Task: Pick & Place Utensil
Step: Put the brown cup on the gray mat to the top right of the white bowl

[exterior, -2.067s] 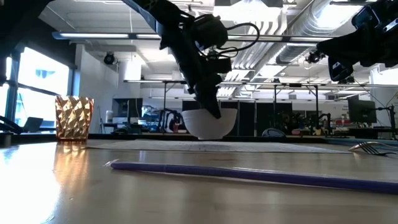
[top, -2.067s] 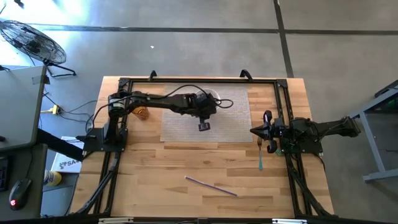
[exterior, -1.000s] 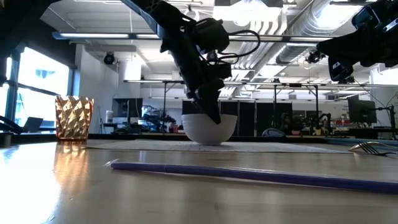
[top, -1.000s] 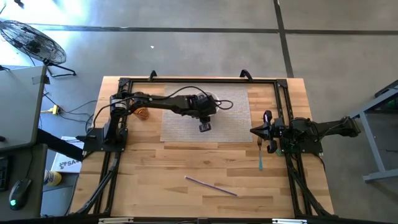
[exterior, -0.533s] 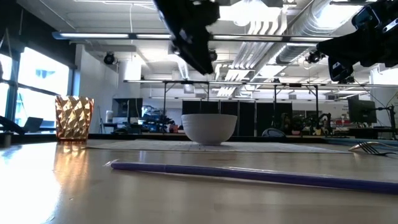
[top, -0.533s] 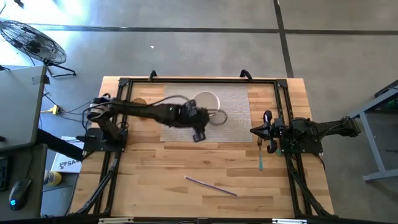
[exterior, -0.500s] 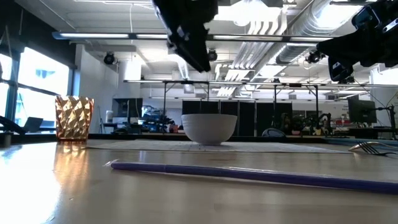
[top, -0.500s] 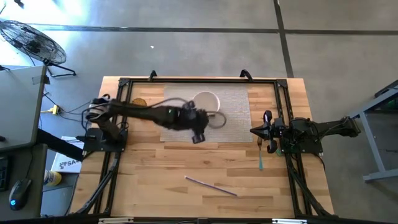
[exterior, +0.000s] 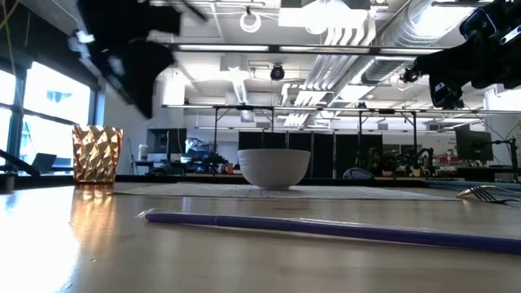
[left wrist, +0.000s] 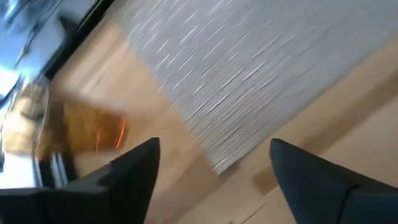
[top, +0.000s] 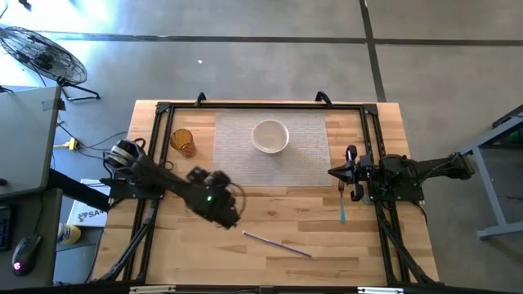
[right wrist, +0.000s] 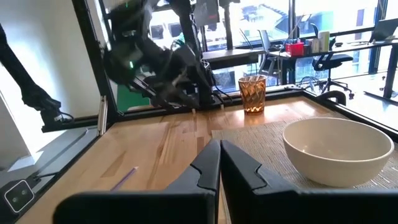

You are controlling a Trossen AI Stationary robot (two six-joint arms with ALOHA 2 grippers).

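Note:
A thin purple stick (top: pixel 278 244) lies flat on the bare wood near the front edge. A fork with a teal handle (top: pixel 342 209) lies on the wood at the right. My left gripper (top: pixel 229 217) hangs open and empty over the wood, to the left of the stick's far end; its wrist view shows both fingers apart (left wrist: pixel 214 148) over the woven mat's corner (left wrist: pixel 249 74). My right gripper (top: pixel 337 173) waits shut above the table by the fork, fingers together (right wrist: pixel 219 163). A white bowl (top: pixel 270 135) stands on the mat.
An amber faceted cup (top: pixel 183 143) stands left of the grey mat (top: pixel 302 167). Black frame rails (top: pixel 155 204) run along the table's left, right and far sides. Bare wood lies between the mat and the front edge.
My left gripper has risen off the white bowl and swung toward the table's near left, rolling as it went; it now hangs over bare wood beside the purple stick. The bowl stays upright on the mat.

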